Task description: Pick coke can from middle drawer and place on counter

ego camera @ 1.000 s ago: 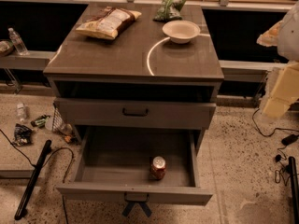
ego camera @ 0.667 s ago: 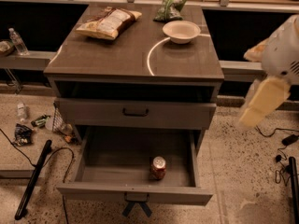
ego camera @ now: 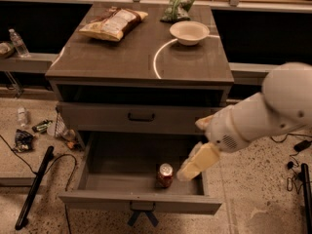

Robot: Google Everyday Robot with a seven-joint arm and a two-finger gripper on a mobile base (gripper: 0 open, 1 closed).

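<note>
Fingers (ego camera: 197, 162) of the gripper (ego camera: 192, 150) were spread apart and held nothing; they were pale cream, 1 low inside the open middle drawer (ego camera: 141, 201) and 1 higher, near the drawer's right wall. The lower one reached down to just beside the right side of the coke can (ego camera: 164, 175), and whether it touched the can could not be told. The can stood upright on the drawer floor, close to the front wall and a little right of centre.

By my judgement, the step in hand was the reach for the grasp. The next move called for bringing the fingers to either side of the can, clenching on it, lifting it above the drawer's front edge, then carrying it up to the bench (ego camera: 122, 57).

No writing could be read. The can showed red with a silver top and faint pale marks. On the bench lay a yellow-brown chip bag (ego camera: 113, 23), a green snack bag (ego camera: 178, 5) and a white bowl (ego camera: 189, 32); neither bag's print was legible.
</note>
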